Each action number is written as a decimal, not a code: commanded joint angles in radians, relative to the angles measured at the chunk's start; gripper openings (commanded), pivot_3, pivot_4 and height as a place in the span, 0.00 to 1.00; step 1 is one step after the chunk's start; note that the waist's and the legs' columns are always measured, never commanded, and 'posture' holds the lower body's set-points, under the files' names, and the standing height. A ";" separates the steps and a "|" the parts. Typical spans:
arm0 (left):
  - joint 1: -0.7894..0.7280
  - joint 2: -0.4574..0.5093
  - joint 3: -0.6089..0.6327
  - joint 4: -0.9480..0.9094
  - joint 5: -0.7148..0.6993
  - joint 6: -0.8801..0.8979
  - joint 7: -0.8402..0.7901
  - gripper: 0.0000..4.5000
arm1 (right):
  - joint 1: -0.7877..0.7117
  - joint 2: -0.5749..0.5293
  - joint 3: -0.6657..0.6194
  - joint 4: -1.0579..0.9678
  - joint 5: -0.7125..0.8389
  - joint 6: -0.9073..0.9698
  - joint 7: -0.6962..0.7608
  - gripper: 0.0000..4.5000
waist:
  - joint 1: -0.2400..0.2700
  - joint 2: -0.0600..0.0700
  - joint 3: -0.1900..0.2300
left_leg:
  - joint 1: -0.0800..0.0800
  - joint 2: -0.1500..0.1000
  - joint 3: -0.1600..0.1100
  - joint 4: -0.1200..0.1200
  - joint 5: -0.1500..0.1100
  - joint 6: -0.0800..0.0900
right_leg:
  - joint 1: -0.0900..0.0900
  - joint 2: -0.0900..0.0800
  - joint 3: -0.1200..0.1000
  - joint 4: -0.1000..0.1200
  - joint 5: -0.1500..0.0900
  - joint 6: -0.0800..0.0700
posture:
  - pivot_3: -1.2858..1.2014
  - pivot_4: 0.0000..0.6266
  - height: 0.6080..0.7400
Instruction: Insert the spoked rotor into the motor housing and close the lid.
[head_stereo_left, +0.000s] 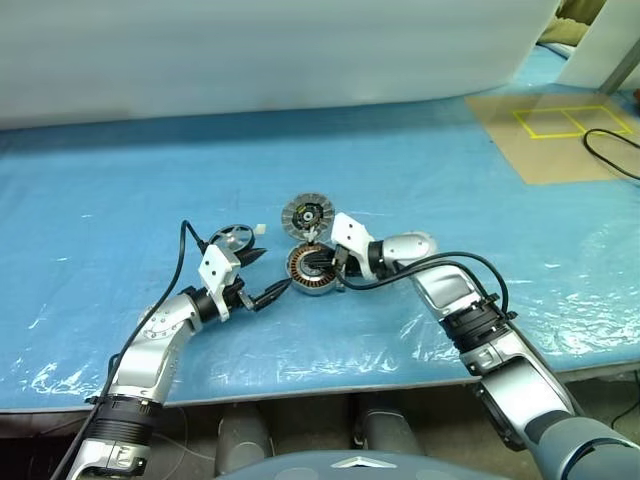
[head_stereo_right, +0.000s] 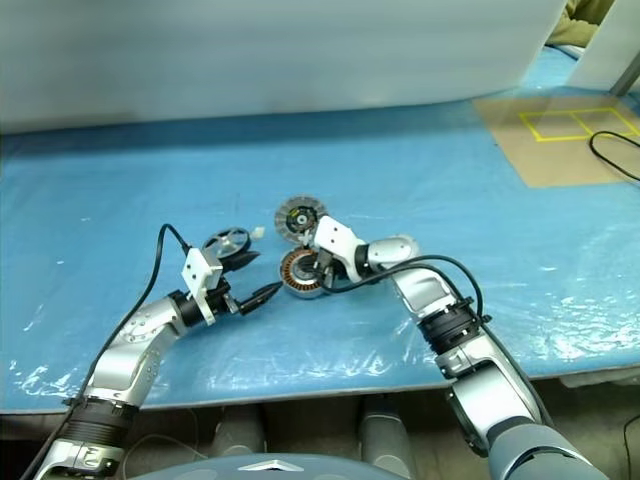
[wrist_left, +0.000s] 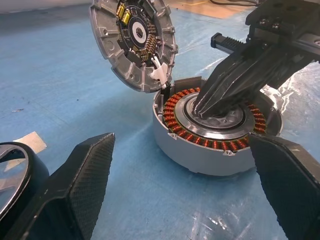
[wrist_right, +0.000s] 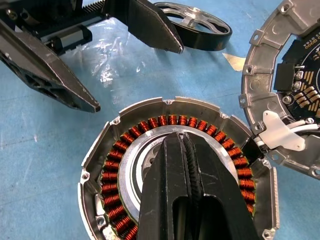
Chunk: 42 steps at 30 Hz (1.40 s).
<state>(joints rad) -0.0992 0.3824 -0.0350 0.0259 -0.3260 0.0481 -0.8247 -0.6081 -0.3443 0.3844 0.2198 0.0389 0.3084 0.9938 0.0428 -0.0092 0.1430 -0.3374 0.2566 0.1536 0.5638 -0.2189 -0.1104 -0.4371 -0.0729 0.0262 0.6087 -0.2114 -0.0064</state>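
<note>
The motor housing (head_stereo_left: 308, 272), a silver can with copper windings, sits mid-table on the blue cover. My right gripper (wrist_right: 187, 142) is shut, its tips pressed down onto the housing's central hub and holding nothing. The lid (head_stereo_left: 305, 215) lies just behind the housing with its finned rim and dark centre showing, joined to it by a white connector (wrist_right: 280, 132). To the left of the housing lies the spoked rotor (head_stereo_left: 232, 240), flat, with a dark outer ring. My left gripper (head_stereo_left: 272, 272) stands open and empty, pointing at the housing from the left, close to the rotor.
A brown board (head_stereo_left: 560, 135) marked with yellow tape squares lies at the back right, and a black cable (head_stereo_left: 608, 152) crosses it. A small scrap of white tape (head_stereo_left: 258, 230) lies by the rotor. The table's front edge runs just below both arms.
</note>
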 joint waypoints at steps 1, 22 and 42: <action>-0.011 -0.001 -0.002 -0.016 0.004 -0.016 -0.005 1.00 | -0.012 -0.053 0.027 -0.021 -0.026 0.041 0.055 0.00 | 0.002 0.000 0.000 | 0.000 0.000 0.000 0.000 0.000 0.000 | 0.000 0.000 0.000 0.000 0.000 0.000 | 0.52 0.24 1.00; -0.008 0.003 -0.005 -0.014 0.005 -0.018 -0.008 1.00 | -0.059 -0.058 0.003 -0.075 0.018 0.091 0.099 0.00 | -0.001 0.000 0.000 | -0.001 0.000 0.000 0.000 0.000 0.000 | -0.001 0.000 0.000 0.000 0.000 0.000 | 0.52 0.24 1.00; -0.002 -0.006 -0.013 -0.023 0.004 -0.013 -0.002 1.00 | -0.070 -0.020 -0.005 -0.097 0.056 0.356 0.111 0.00 | 0.000 0.000 0.000 | 0.000 0.000 0.000 0.002 0.000 0.000 | 0.000 0.000 0.000 0.004 0.000 0.000 | 0.52 0.24 1.00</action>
<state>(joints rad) -0.1035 0.3786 -0.0477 0.0313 -0.3240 0.0478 -0.8249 -0.6730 -0.3721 0.3956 0.1535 0.0419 0.5605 1.0867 0.0425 -0.0092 0.1430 -0.3370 0.2567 0.1536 0.5661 -0.2188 -0.1102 -0.4376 -0.0727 0.0263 0.6123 -0.2114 -0.0065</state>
